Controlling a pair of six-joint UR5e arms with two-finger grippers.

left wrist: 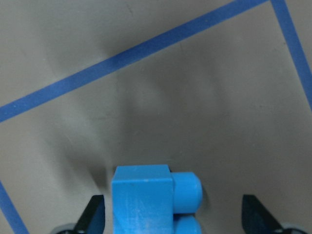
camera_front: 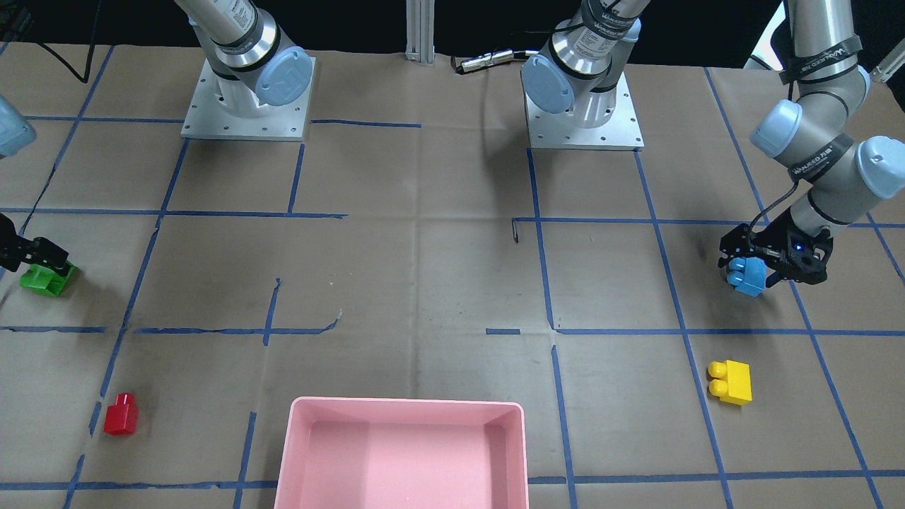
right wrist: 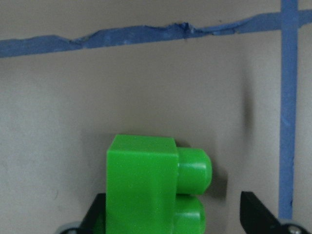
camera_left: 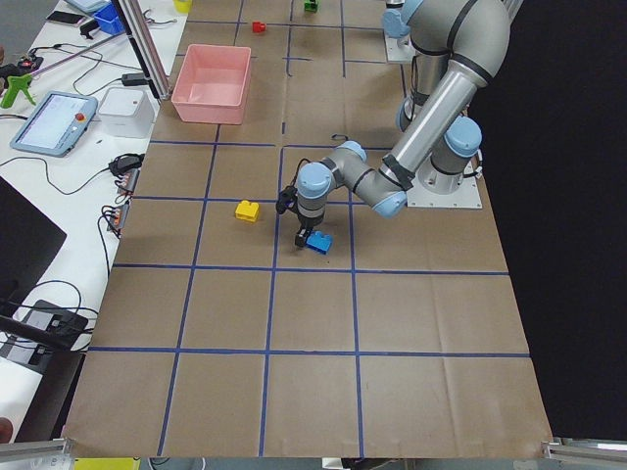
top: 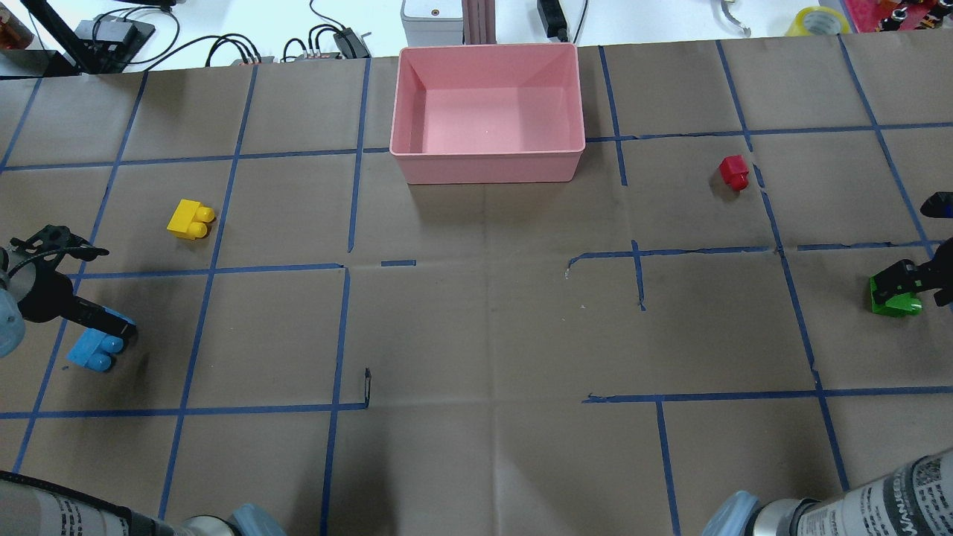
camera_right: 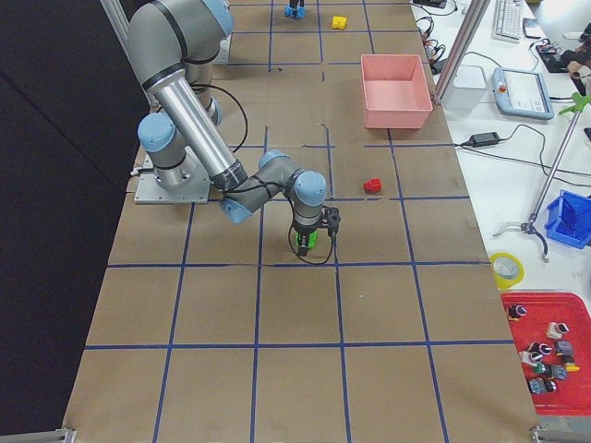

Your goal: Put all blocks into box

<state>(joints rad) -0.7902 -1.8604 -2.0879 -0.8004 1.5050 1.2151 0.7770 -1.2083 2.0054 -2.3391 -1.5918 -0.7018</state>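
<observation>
left jaws astride blue brick point(left wrist: 144, 200) | right jaws astride green brick point(right wrist: 141, 187), perhaps touching

- The near arm's right gripper point(camera_right: 309, 245) points down over the green brick point(camera_right: 311, 237).
- Near it lies the red brick point(camera_right: 372, 185) — the pink box point(camera_right: 395, 90) sits farther off.
- At the far end: the yellow brick point(camera_right: 340, 20) and the blue brick point(camera_right: 295, 12).

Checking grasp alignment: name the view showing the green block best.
Right wrist-mounted: the green block sits large between open fingers. Overhead, front-facing and side views show it small, partly behind the right gripper.
</observation>
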